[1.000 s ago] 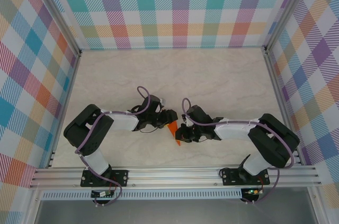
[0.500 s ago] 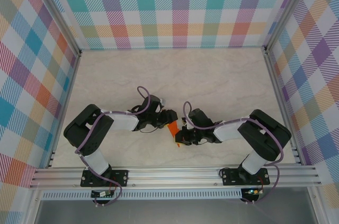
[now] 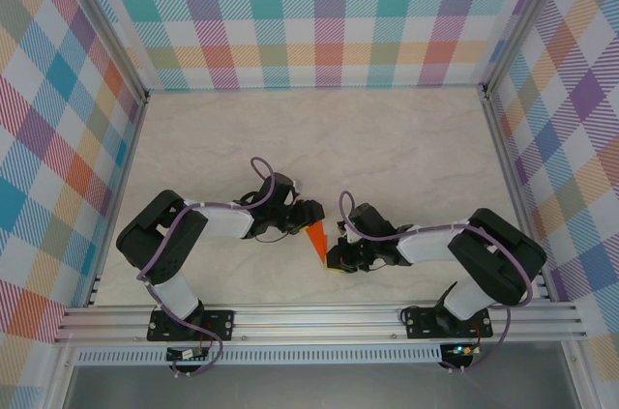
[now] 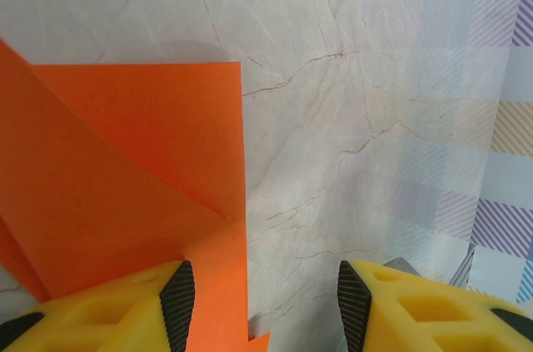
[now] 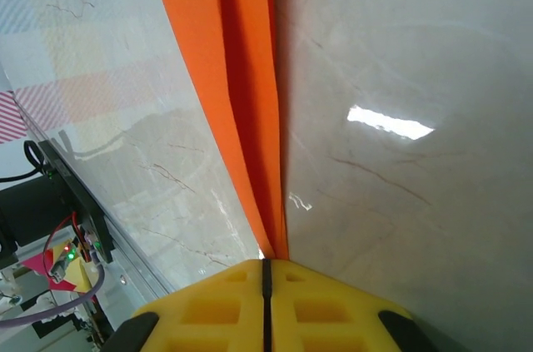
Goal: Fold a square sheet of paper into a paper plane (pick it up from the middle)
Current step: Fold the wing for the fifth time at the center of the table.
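Top external view: we see a folded sheet of orange paper [image 3: 315,235] lying on the pale marble-look table [image 3: 387,138], near its front edge and between the two arms. It forms a narrow triangle, with the wide end beside the left pincer [image 3: 308,214] and the point meeting the right pincer [image 3: 335,256].

Through the left wrist camera we find the left pincer [image 4: 262,285] released, its yellow jaws standing clearly apart over the table. The paper [image 4: 125,185] passes under one finger and its straight edge lies in the gap, with nothing squeezed.

Through the right wrist camera we find the right pincer [image 5: 266,273] clenched, its fingers pressed together along a single seam. It presses on the narrow end of the paper [image 5: 225,77], whose creased layers run away from the fingertips across the table.
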Robot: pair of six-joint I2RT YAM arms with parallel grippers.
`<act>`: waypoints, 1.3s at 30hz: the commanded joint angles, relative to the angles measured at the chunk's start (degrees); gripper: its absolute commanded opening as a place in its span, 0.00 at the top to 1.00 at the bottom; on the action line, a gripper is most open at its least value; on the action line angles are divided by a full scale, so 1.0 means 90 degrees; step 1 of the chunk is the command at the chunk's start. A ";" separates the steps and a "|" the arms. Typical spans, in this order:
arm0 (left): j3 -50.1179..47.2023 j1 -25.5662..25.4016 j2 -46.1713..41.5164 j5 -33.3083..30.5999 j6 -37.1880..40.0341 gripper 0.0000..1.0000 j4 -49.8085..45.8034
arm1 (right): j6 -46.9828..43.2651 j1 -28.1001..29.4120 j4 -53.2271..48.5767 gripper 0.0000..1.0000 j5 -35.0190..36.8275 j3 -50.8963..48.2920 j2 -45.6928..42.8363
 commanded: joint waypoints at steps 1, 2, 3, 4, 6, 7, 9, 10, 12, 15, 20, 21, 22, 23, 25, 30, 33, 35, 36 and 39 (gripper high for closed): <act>-0.0070 -0.0031 0.0235 -0.0239 0.0077 0.48 -0.0616 | -0.0127 0.0063 -0.1076 0.91 0.0251 -0.0058 -0.0262; -0.0075 -0.0031 0.0232 -0.0241 0.0074 0.48 -0.0612 | -0.0145 0.0061 -0.1168 0.91 0.0323 0.0021 -0.0389; -0.0085 -0.0038 0.0235 -0.0241 0.0075 0.48 -0.0614 | -0.0170 0.0066 -0.1251 0.91 0.0428 0.0134 -0.0555; -0.0090 -0.0034 0.0228 -0.0241 0.0072 0.48 -0.0602 | -0.0196 0.0061 -0.1288 0.91 0.0514 0.0249 -0.0671; -0.0099 -0.0031 0.0229 -0.0233 0.0065 0.48 -0.0602 | -0.0180 0.0065 -0.1226 0.89 0.0636 0.0418 -0.0893; -0.0097 -0.0032 0.0235 -0.0238 0.0065 0.48 -0.0602 | -0.0146 0.0062 -0.1158 0.88 0.0708 0.0490 -0.0940; -0.0081 -0.0031 0.0244 -0.0227 0.0065 0.48 -0.0599 | -0.0053 0.0065 -0.0840 0.87 0.0746 0.0627 -0.0866; -0.0075 -0.0036 0.0239 -0.0222 0.0071 0.48 -0.0602 | 0.0018 0.0056 -0.0670 0.87 0.0761 0.0677 -0.0793; -0.0061 -0.0031 0.0241 -0.0214 0.0067 0.48 -0.0602 | 0.0169 0.0051 -0.0321 0.87 0.0780 0.0823 -0.0517; -0.0051 -0.0036 0.0210 -0.0202 0.0061 0.48 -0.0602 | 0.0200 0.0051 -0.0209 0.88 0.0881 0.1073 -0.0141; -0.0070 -0.0033 0.0168 -0.0170 0.0060 0.48 -0.0602 | 0.0378 -0.0047 0.0287 0.87 0.0799 0.0966 0.0462; -0.0070 -0.0031 0.0159 -0.0168 0.0065 0.48 -0.0607 | 0.0390 -0.0057 0.0289 0.87 0.0783 0.0930 0.0553; -0.0079 -0.0032 0.0156 -0.0172 0.0060 0.48 -0.0602 | 0.0415 -0.0057 0.0238 0.87 0.0771 0.0893 0.0651; -0.0080 -0.0040 0.0148 -0.0173 0.0062 0.48 -0.0602 | 0.0428 -0.0057 0.0165 0.88 0.0727 0.0842 0.0730; -0.0071 -0.0031 0.0122 -0.0173 0.0072 0.48 -0.0602 | 0.0424 -0.0047 0.0115 0.89 0.0643 0.0676 0.0859; -0.0017 -0.0029 0.0066 -0.0175 0.0130 0.48 -0.0664 | 0.0362 -0.0047 -0.0179 0.92 0.0702 0.0307 0.0855; 0.0008 -0.0033 0.0101 -0.0154 0.0119 0.48 -0.0652 | 0.0386 -0.0047 0.0083 0.91 0.0550 0.0312 0.0605; -0.0002 -0.0027 0.0134 -0.0153 0.0118 0.48 -0.0636 | 0.0333 -0.0042 0.0065 0.90 0.0542 0.0508 0.0410; 0.0000 -0.0038 0.0134 -0.0152 0.0107 0.48 -0.0631 | 0.0339 -0.0038 0.0092 0.90 0.0584 0.0587 0.0329; -0.0012 -0.0033 0.0183 -0.0141 0.0094 0.48 -0.0611 | 0.0443 -0.0047 0.0330 0.88 0.0661 0.0788 0.0237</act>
